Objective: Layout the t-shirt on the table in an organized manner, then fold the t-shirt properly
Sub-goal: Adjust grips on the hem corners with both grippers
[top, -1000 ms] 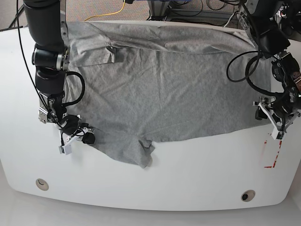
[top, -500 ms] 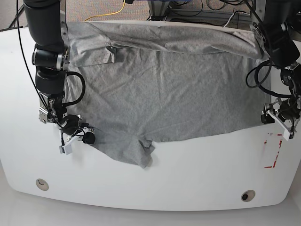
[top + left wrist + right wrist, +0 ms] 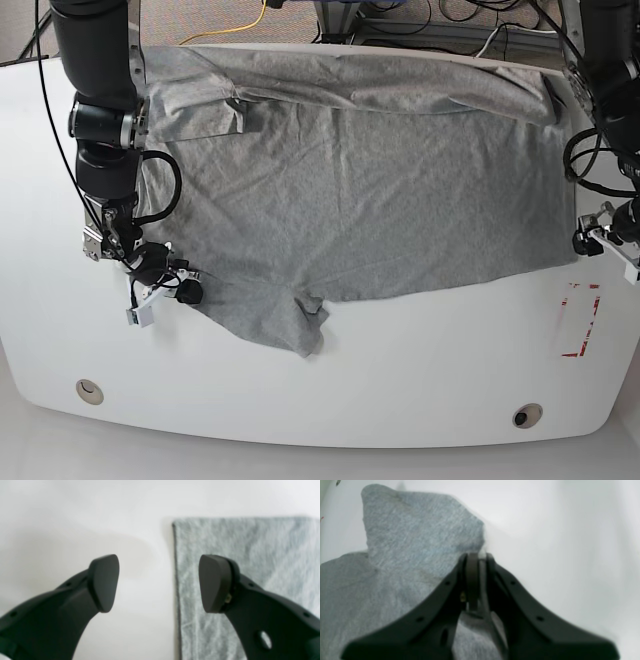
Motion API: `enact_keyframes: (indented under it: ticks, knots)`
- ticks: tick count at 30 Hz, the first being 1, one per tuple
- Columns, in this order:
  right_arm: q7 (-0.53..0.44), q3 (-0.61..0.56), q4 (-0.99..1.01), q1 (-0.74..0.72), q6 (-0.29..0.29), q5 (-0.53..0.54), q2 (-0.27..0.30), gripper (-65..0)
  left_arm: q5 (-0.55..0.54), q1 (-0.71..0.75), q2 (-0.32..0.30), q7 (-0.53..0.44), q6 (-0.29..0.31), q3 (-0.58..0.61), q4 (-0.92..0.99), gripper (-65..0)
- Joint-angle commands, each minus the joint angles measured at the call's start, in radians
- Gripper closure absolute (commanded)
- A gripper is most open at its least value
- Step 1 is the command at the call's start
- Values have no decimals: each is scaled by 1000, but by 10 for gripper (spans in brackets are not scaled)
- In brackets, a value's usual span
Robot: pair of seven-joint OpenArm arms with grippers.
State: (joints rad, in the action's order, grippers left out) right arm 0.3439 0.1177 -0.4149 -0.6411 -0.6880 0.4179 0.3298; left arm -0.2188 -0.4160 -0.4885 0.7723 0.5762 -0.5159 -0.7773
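The grey t-shirt [image 3: 360, 200] lies spread over the white table [image 3: 400, 390], with a folded band along its far edge and a sleeve flap sticking out toward the front [image 3: 300, 330]. My right gripper [image 3: 175, 292] is shut on the t-shirt's edge at the left; in the right wrist view its fingertips [image 3: 476, 557] pinch the t-shirt [image 3: 420, 530]. My left gripper [image 3: 612, 245] hangs open just off the t-shirt's right edge. In the left wrist view the left gripper [image 3: 158, 582] holds nothing, and the t-shirt's corner [image 3: 262, 545] lies flat under its right finger [image 3: 215, 582].
A red tape mark [image 3: 580, 320] lies on the table front right of the t-shirt. Two round grommet holes [image 3: 88, 390] [image 3: 527, 414] sit near the front edge. Cables and a metal frame [image 3: 400, 20] stand behind the table.
My left gripper has opened wider and drawn off to the right, away from the t-shirt's corner, which now lies flat. The right arm has not moved.
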Motion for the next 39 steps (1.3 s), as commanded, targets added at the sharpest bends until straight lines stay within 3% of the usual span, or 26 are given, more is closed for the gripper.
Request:
enact_keyframes:
  ticks: [1,30,39]
  knots:
    - [-22,1,-14,-33,-10,16,15,-43,-12,-21,-17,-17,6,3,17,-469]
    - [-22,1,-14,-33,-10,16,16,-43,-11,-71,101,-17,6,40,20,-460]
    - [-22,1,-14,-32,-10,17,19,-43,-14,-71,118,-17,6,40,20,-289]
